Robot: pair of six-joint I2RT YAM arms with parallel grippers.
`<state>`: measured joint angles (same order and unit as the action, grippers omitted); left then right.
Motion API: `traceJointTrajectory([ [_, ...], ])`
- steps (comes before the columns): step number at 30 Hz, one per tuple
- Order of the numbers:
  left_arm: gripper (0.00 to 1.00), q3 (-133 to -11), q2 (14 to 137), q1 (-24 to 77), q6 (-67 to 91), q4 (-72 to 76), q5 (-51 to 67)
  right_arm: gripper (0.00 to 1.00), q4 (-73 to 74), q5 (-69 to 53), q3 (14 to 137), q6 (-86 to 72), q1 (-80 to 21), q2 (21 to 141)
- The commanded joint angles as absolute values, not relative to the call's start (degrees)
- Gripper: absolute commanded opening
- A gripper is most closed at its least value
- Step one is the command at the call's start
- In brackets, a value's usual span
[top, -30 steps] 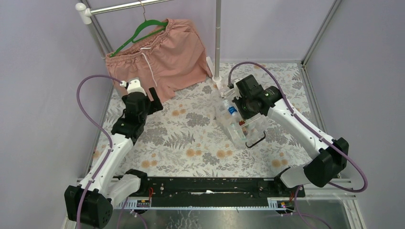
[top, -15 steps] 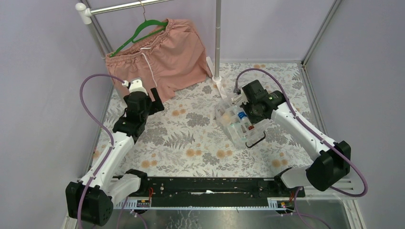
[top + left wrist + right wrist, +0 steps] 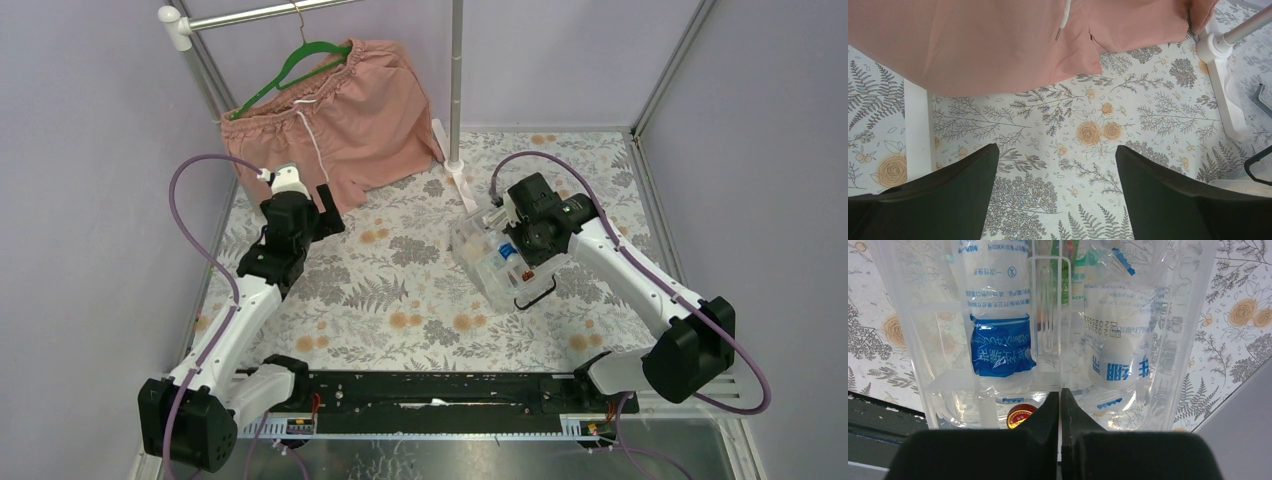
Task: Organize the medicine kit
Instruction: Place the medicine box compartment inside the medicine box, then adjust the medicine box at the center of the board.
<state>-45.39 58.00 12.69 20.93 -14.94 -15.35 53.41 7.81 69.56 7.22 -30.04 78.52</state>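
R gripper (image 3: 1060,392) clenched tight, nothing seen betw jaws, tips over medicine kit (image 3: 487,270), right-centre of table (image 3: 400,300). L gripper (image 3: 1057,155) spread wide, empty, near pink shorts (image 3: 350,110). Rack foot (image 3: 1220,85) just beside kit's far end.

Left gripper (image 3: 1057,150) has its fingers spread wide over the floral table (image 3: 1148,115). Pink shorts (image 3: 998,40) drape across the far edge, with a white rack foot (image 3: 1220,85) toward the far right corner. The thin black curve (image 3: 1248,165) at the right edge is maybe the kit's handle, hard to tell.
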Motion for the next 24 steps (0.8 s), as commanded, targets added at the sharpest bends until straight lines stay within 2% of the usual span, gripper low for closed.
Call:
traceJointTrajectory([
  [1, 0.95, -45.7, 58.18, 12.3, 20.92, -12.39, -14.9, 0.0, 53.66, 5.15, 69.5, 9.2, -29.86, 77.5],
  [24, 0.96, -45.75, 58.33, 12.22, 20.48, -12.23, -14.72, 0.0, 43.41, -1.94, 67.96, 9.47, -32.14, 85.31],
])
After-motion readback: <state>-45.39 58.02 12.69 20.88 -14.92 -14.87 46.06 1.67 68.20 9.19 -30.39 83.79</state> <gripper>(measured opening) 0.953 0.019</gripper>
